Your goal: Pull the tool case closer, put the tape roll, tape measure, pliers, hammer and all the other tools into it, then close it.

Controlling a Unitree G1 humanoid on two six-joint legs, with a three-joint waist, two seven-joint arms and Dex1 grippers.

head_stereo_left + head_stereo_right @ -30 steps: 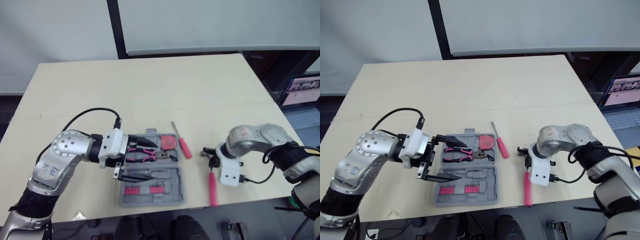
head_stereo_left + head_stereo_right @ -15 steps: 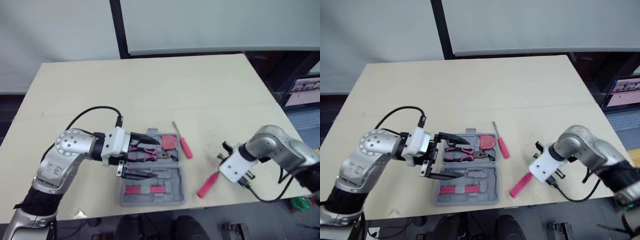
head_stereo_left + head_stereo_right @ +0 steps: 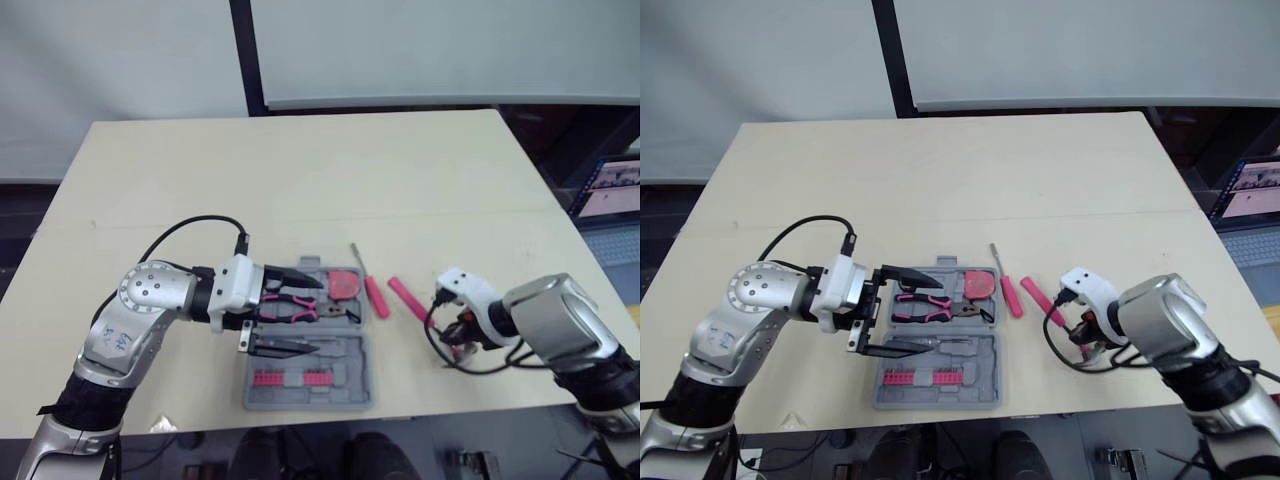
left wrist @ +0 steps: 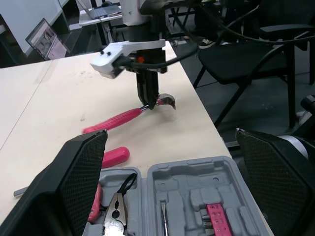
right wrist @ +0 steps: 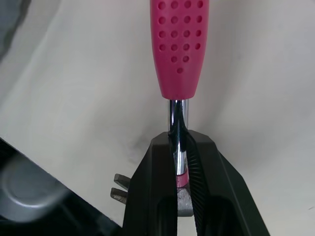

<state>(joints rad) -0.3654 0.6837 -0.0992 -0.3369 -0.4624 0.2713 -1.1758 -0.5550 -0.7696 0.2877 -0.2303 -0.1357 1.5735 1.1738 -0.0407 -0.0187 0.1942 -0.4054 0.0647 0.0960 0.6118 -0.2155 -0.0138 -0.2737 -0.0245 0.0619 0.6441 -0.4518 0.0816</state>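
Pink hammer (image 5: 179,44) has a dimpled grip and chrome neck.

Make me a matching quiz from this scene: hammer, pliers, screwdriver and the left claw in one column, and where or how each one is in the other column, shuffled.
1. hammer
2. pliers
3. screwdriver
4. left claw

A. lying on the table beside the tool case
B. open, over the tool case
C. gripped at its metal shaft by the right claw
D. lying in the tool case

Pairs: 1-C, 2-D, 3-A, 4-B.
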